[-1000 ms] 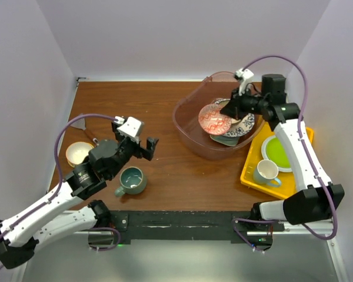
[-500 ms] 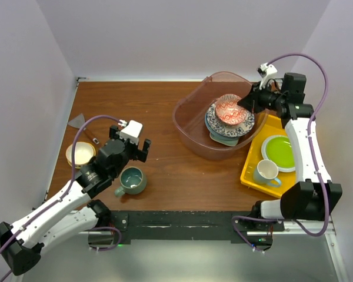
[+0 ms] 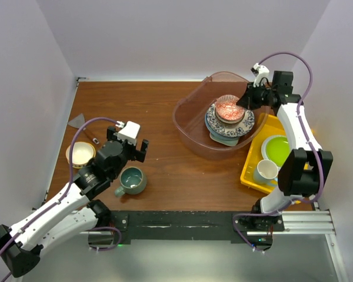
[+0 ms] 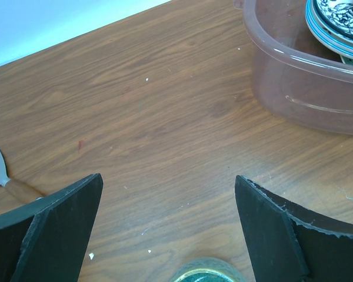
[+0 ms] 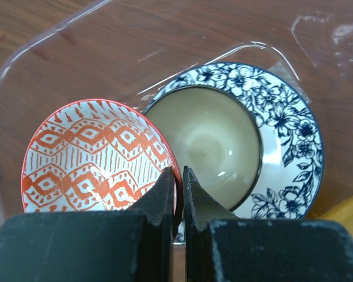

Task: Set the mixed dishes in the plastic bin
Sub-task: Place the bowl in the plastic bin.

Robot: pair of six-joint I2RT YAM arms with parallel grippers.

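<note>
1. Right wrist view: the right gripper (image 5: 177,183) has its jaws pressed together on the rim of the red bowl (image 5: 94,158). It is a thin edge pinch with the whole bowl hanging to one side, so the bowl's weight could twist it out of the fingers.
2. The red bowl is inside the bin (image 3: 188,126), against or just above the beige bowl (image 5: 215,141) on the blue plate (image 5: 291,147). Whether it rests there I cannot tell. If it is released while tilted, it could roll off the stack or chip a rim.
3. From above, the stack crowds the bin's right wall, and a sideways nudge on release might shift the plates.
4. The left gripper (image 4: 167,178) has its jaws spread wide and holds nothing. It hovers over the table (image 4: 165,106) with the mug (image 3: 131,180) just below. An off-centre descent could knock the mug over or shove it away.
5. The yellow bowl (image 3: 79,154) sits near the left arm, where the arm or its cable might brush it. The tray (image 3: 251,171) lies under the right arm, so a low swing could clip what is on it.
</note>
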